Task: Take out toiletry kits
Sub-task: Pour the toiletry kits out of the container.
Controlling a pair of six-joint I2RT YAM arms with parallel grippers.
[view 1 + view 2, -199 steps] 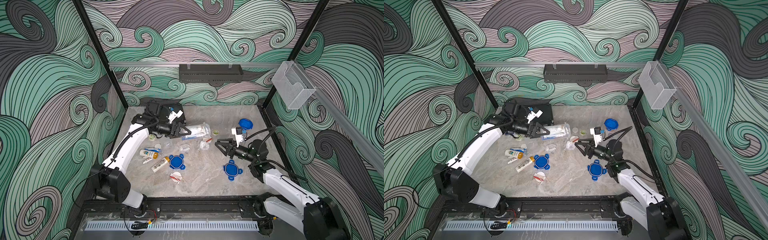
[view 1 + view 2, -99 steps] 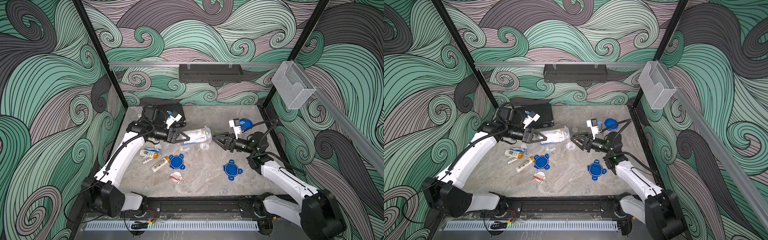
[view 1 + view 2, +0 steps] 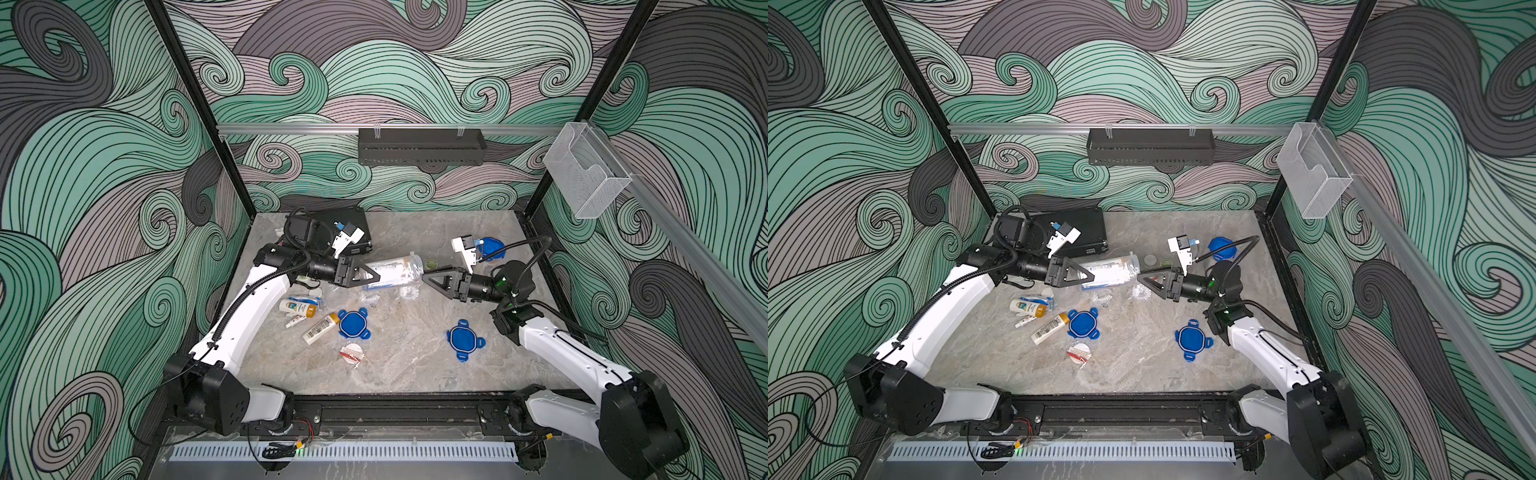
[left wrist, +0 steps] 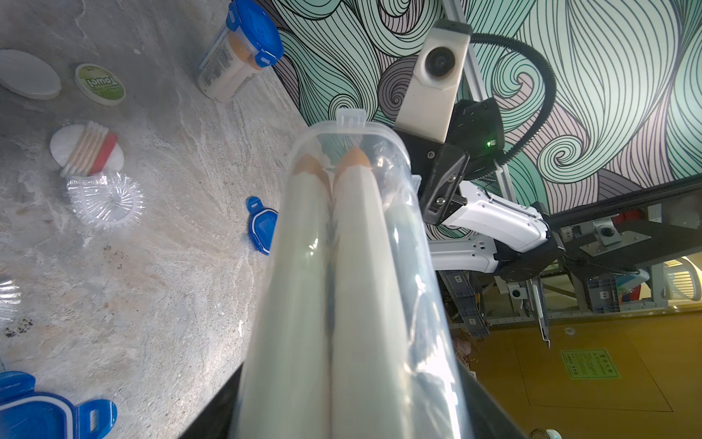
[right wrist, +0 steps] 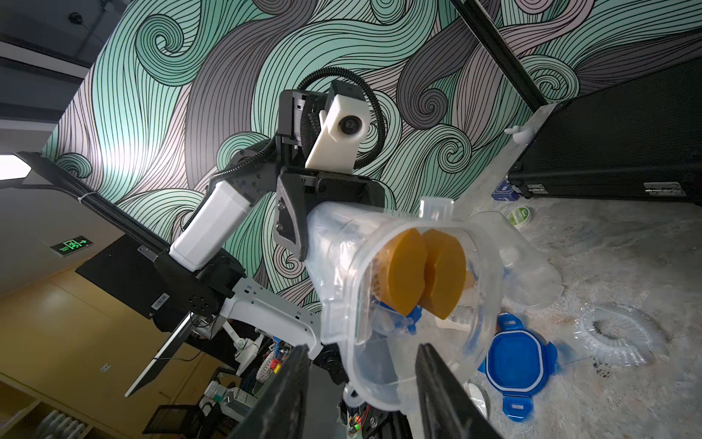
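In both top views, squeezing the clear kit tub (image 3: 395,272) (image 3: 1113,270) by its closed end with the left gripper (image 3: 368,275) (image 3: 1081,275), up off the table (image 3: 407,374) (image 3: 1142,374) and lying sideways. Pointing the open mouth straight at the right gripper (image 3: 428,277) (image 3: 1142,277), with those jaws standing apart and the tips right at the rim; touching or not, cannot tell. Resting on the table below the left gripper: a loose white bottle (image 3: 320,328) (image 3: 1050,328), just beside a blue lid (image 3: 353,323) (image 3: 1082,323). Sitting shut near the back, beside the right arm: another kit tub (image 3: 490,249) (image 3: 1223,248). In the left wrist view, looking along the held tub (image 4: 414,304), with two white bottles (image 4: 353,266) packed side by side inside, orange caps (image 4: 355,157) at the mouth, and a right finger (image 4: 442,186) waiting just past the rim. In the right wrist view, facing into the open mouth, seeing both caps (image 5: 406,273) inside, with the spread right fingers (image 5: 292,391) down by the near rim and a left finger (image 5: 290,224) pressing the tub's (image 5: 334,247) far end.
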